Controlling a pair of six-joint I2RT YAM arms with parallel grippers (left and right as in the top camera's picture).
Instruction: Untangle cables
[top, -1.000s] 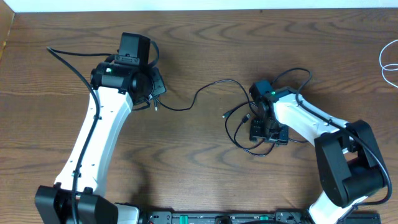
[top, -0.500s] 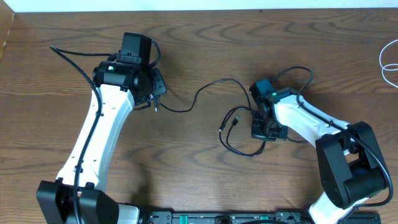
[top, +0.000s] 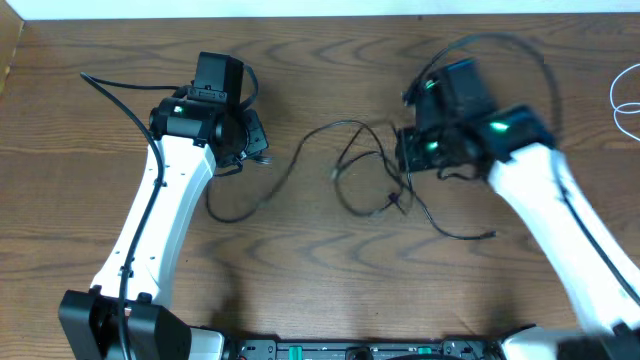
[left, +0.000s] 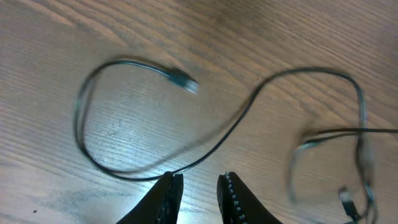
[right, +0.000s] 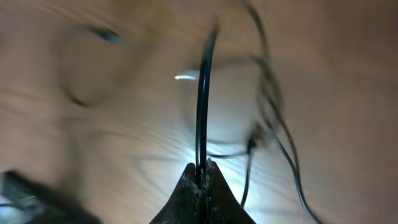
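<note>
The right hand (right: 200, 177) is shut on a strand of the black cable (right: 203, 93), pinched at the very fingertips, with the cord running straight out from the grip over the desk (top: 300, 270). Just beside this hand the cable crosses itself in a few loose loops (top: 385, 195) and a free tail trails away on the far side of them. The risk I see starts here: a hard pull on the pinched strand could draw those crossings tight into a knot instead of opening them, and a cord this thin, held only at the tips, could also slip out. Well away from the right hand, the left hand (left: 199, 190) has its jaws narrowly apart with nothing between them; the cable passes well below its fingertips and curls round to a small plug end (left: 183, 79). With that side unheld, any tug would likely drag the whole cable across the desk rather than spread it. Farthest from the right hand, at the picture's right edge, lies the white cable (top: 622, 100) — apart from the black one, and only partly in view. Both right-side views are blurred, so finer crossings cannot be read.
</note>
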